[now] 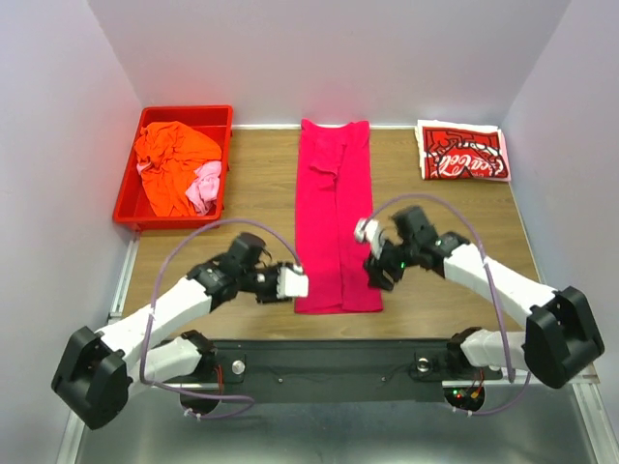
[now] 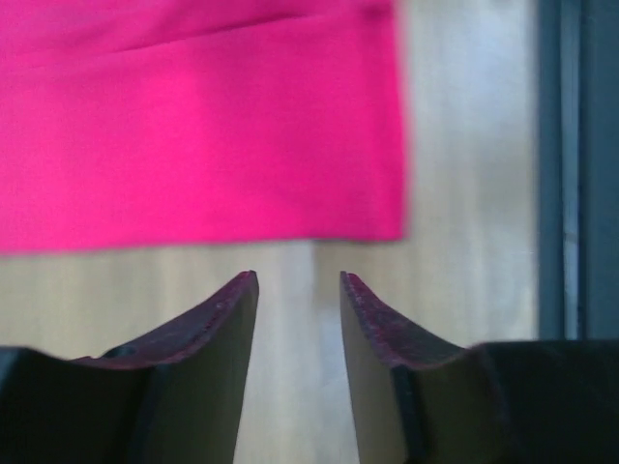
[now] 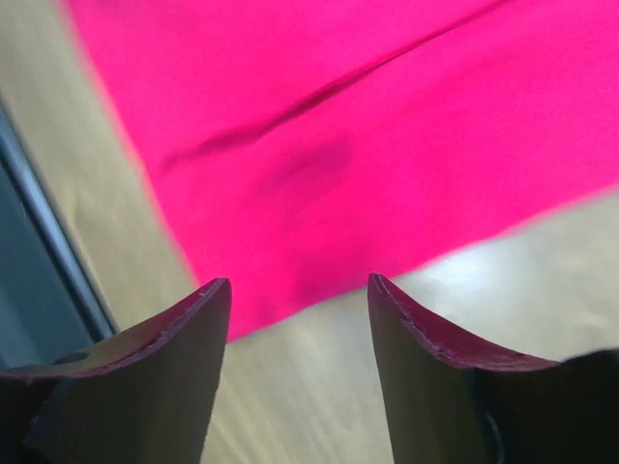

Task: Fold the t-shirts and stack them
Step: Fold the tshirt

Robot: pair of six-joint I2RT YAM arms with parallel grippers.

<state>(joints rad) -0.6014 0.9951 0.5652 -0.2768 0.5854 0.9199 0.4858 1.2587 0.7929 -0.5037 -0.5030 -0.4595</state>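
Observation:
A magenta-pink t-shirt (image 1: 335,213) lies on the table as a long narrow strip, folded lengthwise. My left gripper (image 1: 298,282) is open and empty just left of the strip's near left corner; the shirt (image 2: 193,126) fills the top of the left wrist view. My right gripper (image 1: 371,253) is open and empty just right of the strip's near right edge; the shirt (image 3: 368,145) shows ahead of its fingers. A folded red-and-white Coca-Cola t-shirt (image 1: 461,152) lies at the far right. Orange (image 1: 172,159) and light pink (image 1: 205,184) shirts lie crumpled in the bin.
A red plastic bin (image 1: 126,208) stands at the far left of the wooden table (image 1: 261,193). A dark metal rail (image 1: 338,356) runs along the near edge. White walls close in the back and sides.

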